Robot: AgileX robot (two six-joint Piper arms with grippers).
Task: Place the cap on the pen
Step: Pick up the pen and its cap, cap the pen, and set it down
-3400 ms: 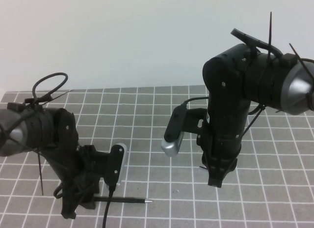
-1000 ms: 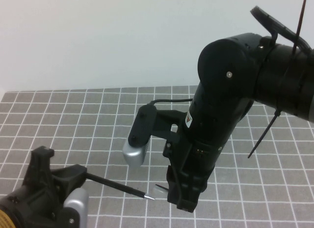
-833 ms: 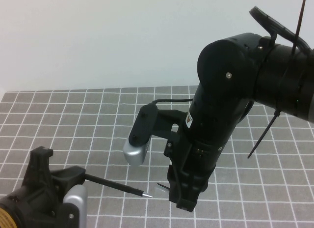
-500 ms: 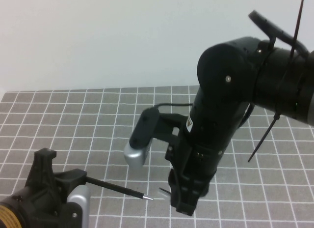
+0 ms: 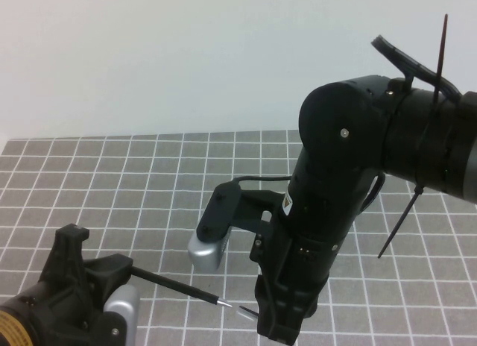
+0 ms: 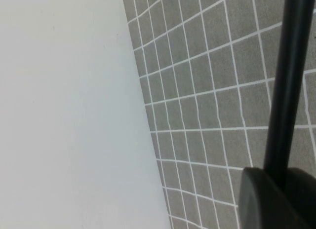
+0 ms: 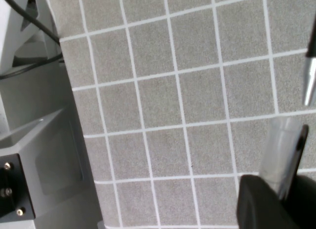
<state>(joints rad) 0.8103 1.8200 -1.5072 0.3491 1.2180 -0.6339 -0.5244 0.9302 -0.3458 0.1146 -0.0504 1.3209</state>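
Change: right tool (image 5: 282, 327) lower than half a sec ago, so cap (image 5: 248, 311) now roughly level with the pen's tip (image 5: 223, 303) instead of riding above it.
Meaning: pretty much lined up for the push. Looks like only the last bit of gap left to close, cap not on yet.
Pen (image 5: 175, 288): clamped in left tool (image 5: 104, 275), poking out of it toward right tool, held off the table (image 5: 149, 174), tip bare.
Cap: clear with a black clip, pinched tight in right tool, open end facing left tool, just beside the tip. Touching or not, can't tell.
Left tool: down low over the table, across from right tool.
Right tool: pointing down, just past the tip.
Around: silver camera (image 5: 207, 250) on the right wrist, hanging beside right tool and near the pen's shaft. Grid table under both tools.
In the way: nothing between tip and cap. From the right wrist, tip seems a touch off to one side of the cap's mouth, so might catch the rim.
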